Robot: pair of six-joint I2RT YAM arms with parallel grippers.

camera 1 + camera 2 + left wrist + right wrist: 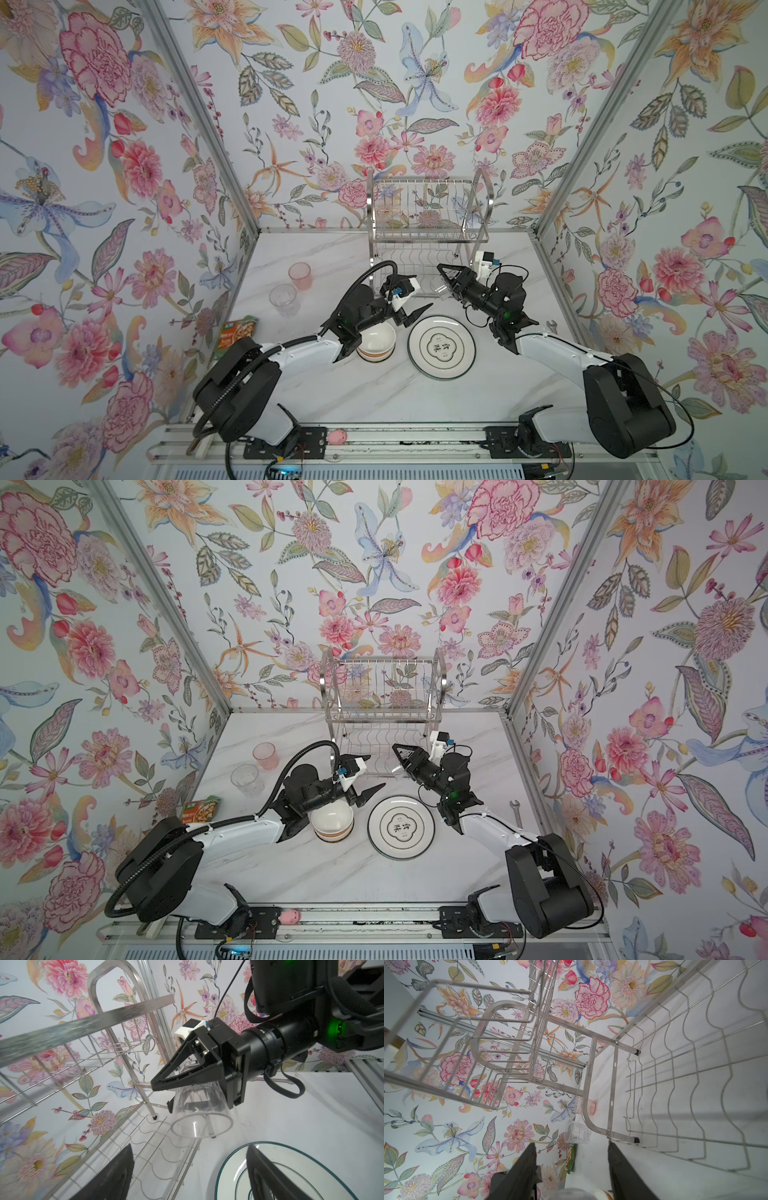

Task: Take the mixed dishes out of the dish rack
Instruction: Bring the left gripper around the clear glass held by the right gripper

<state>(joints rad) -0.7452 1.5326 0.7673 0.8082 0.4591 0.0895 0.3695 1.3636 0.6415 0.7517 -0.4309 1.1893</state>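
Observation:
The chrome dish rack stands at the back of the table, both shelves bare in both top views. My right gripper is shut on a clear tumbler, held tilted just in front of the lower shelf. My left gripper hangs open and holds nothing, between a stack of cream bowls and a dark-rimmed plate with characters. A pink tumbler and another clear tumbler stand upright at the left. In the right wrist view the held tumbler's blurred base shows between the fingers.
A green-orange food packet lies by the left wall. A steel wrench lies near the right wall. A small pink object sits on the front rail. Floral walls close in three sides of the marble table.

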